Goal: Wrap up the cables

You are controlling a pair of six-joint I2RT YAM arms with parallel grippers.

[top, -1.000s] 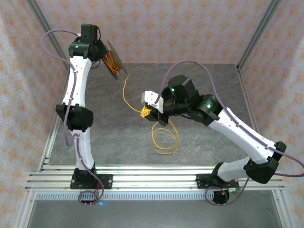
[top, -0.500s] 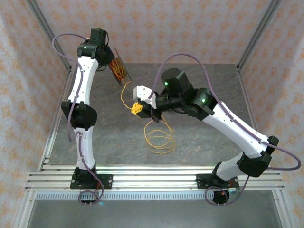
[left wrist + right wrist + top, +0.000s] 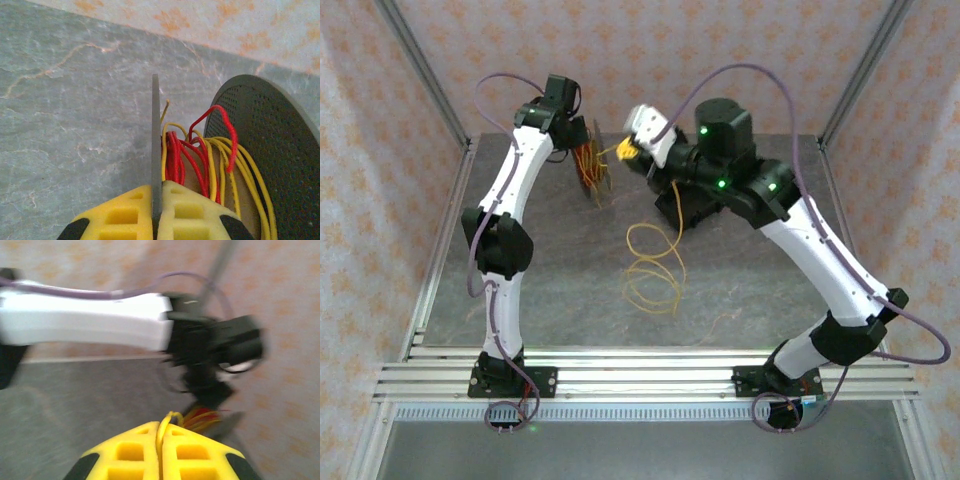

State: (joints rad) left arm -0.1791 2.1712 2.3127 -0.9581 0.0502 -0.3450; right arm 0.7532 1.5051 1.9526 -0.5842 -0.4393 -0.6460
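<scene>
Over the table's far end, left gripper clamped the spool flange, right gripper pinched the cable; winding likely needed steady tension.

Blurry left arm beyond right pincer

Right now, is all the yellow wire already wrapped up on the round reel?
No, loose loops of the cables lie on the table, off the reel clamped in the left gripper.
</scene>
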